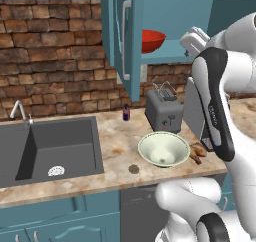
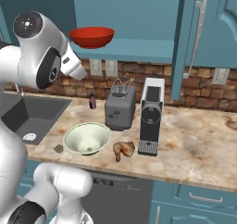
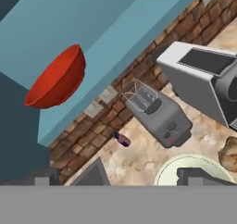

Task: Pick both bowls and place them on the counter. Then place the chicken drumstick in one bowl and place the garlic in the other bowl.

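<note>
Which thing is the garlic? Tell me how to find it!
Find the sink on the long marbled counter. Between the sink and the pale cream-green bowl, near the counter's front edge, lies the garlic. It is a tiny greyish-brown round lump, unlike the golden drumstick or the dark purple bottle by the wall.
</note>
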Controlling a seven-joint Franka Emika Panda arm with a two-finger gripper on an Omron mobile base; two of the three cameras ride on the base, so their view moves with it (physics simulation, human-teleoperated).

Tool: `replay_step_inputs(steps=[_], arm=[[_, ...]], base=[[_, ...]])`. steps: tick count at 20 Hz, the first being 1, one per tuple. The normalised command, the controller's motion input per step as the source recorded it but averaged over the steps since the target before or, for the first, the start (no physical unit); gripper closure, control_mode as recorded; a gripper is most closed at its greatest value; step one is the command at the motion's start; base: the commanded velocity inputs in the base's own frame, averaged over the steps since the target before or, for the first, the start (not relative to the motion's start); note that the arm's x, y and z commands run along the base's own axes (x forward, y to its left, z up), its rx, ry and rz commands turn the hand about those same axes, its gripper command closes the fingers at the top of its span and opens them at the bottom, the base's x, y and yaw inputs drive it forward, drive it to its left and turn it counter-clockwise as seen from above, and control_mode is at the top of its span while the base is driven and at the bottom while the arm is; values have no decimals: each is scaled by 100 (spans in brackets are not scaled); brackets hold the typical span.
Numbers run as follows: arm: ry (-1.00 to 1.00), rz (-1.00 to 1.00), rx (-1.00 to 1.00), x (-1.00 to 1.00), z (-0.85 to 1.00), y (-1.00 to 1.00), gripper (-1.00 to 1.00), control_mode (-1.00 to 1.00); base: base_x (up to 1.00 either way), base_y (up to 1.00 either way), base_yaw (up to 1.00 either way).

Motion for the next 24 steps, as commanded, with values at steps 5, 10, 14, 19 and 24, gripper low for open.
replay_step_inputs(steps=[5, 10, 14, 19, 24], arm=[[2, 0, 10, 49, 0, 1, -100, -100], [0, 0, 5, 47, 0, 1, -100, -100], [0, -1, 6, 50, 0, 0, -100, -100], [2, -2, 5, 56, 0, 4, -100, -100], [4, -3, 2, 61, 0, 7, -100, -100]], base=[[0, 0, 0], [0, 0, 0], [0, 0, 0], [0, 0, 0], [0, 0, 0]])
